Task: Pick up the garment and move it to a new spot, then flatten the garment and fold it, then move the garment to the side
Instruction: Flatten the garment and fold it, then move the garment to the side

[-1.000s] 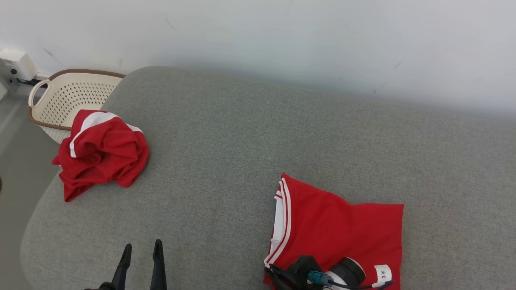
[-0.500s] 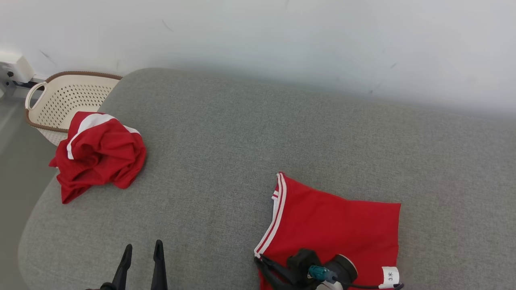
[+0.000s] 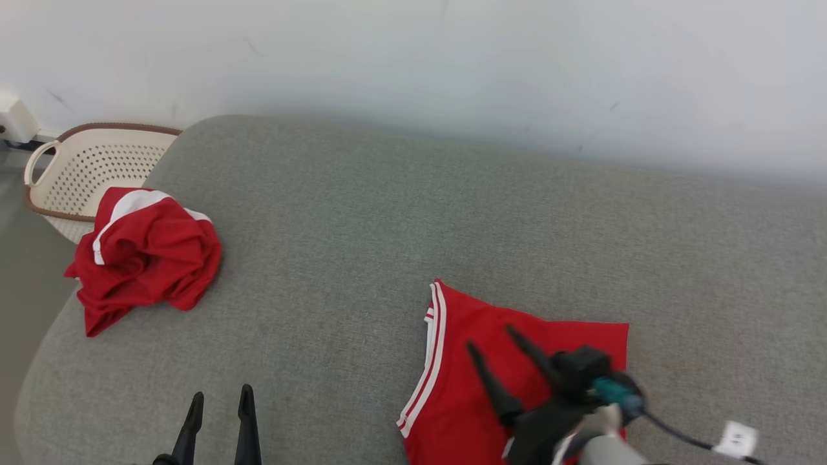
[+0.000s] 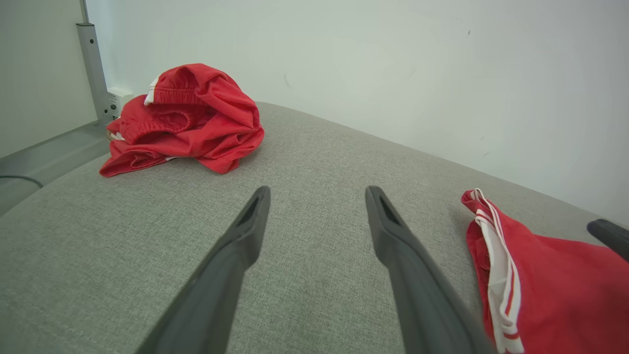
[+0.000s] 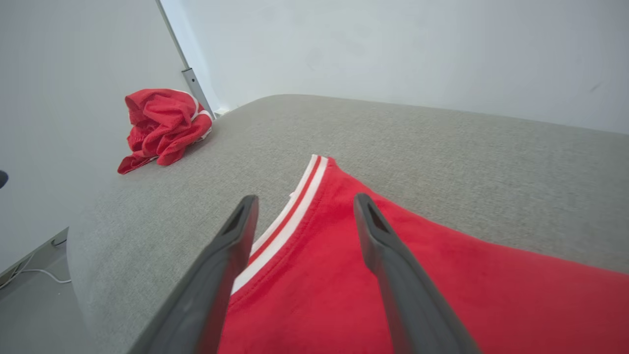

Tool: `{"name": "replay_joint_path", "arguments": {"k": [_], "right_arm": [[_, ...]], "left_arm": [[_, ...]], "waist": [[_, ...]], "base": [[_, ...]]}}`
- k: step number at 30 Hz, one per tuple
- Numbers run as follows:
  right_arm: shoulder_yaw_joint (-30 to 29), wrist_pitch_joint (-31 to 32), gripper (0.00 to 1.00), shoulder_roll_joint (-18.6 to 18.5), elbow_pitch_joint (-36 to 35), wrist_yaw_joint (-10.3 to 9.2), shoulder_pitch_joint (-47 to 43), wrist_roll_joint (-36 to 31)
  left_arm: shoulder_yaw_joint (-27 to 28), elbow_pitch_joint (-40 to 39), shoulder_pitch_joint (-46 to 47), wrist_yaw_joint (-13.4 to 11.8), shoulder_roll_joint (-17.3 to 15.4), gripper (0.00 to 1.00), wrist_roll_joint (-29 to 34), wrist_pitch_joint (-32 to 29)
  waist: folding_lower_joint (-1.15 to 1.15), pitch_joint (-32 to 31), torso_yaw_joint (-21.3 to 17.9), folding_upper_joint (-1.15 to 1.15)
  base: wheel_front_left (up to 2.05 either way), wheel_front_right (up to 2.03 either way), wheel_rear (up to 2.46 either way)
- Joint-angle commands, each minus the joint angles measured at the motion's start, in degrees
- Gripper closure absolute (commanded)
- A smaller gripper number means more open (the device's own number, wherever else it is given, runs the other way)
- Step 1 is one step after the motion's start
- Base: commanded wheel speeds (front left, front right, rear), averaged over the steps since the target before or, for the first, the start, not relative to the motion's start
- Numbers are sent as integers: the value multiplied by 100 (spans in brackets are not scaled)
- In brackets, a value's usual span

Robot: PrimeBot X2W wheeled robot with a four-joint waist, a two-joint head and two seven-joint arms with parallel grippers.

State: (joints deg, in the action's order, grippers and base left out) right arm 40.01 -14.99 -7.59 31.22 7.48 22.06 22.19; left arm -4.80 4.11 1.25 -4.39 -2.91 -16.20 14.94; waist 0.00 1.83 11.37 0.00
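A folded red garment (image 3: 471, 368) with white stripes along its left edge lies flat on the grey cushion at the lower right; the same folded garment (image 5: 393, 285) (image 4: 540, 275) appears in both wrist views. My right gripper (image 3: 491, 339) hangs just above it, open, with nothing between its fingers (image 5: 231, 231). My left gripper (image 3: 219, 397) stands open over bare cushion at the lower left, well left of the folded garment, fingers (image 4: 250, 216) apart and empty. A second, crumpled red garment (image 3: 139, 255) (image 4: 186, 118) (image 5: 162, 125) sits at the cushion's far left edge.
A cream perforated basket (image 3: 84, 168) with a brown rim stands on the floor beyond the cushion's left end, behind the crumpled garment. A white wall (image 3: 452, 58) runs along the back. The grey cushion (image 3: 362, 219) spreads wide between the two garments.
My right gripper has opened, let go of the folded garment and risen above it. The head camera has shifted, so the scene sits slightly further left. The left gripper stays as it was.
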Motion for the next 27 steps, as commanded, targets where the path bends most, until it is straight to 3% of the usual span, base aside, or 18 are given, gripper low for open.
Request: {"name": "replay_joint_path", "arguments": {"k": [1, 6, 13, 27], "right_arm": [[-198, -26, 0, -70, -122, 2, -106, -127], [-1302, -20, 0, -186, -546, 2, -513, -572], [-2247, 90, 0, -139, -714, 2, -952, -843], [-2747, 1037, 0, 70, -385, 2, -1158, -797]], "left_arm": [[8, -13, -76, 7, 0, 0, 9, 30], [66, -56, -131, 14, 1, 0, 69, 30], [91, -100, -159, 34, 1, 0, 152, 30], [45, -57, -29, 60, 1, 0, 174, 30]], "waist": [[0, -11, -54, 0], [0, -36, -161, 0], [0, -24, -261, 0], [0, 55, -274, 0]], "base": [[0, 0, 0], [0, 0, 0], [0, 0, 0], [0, 0, 0]]}}
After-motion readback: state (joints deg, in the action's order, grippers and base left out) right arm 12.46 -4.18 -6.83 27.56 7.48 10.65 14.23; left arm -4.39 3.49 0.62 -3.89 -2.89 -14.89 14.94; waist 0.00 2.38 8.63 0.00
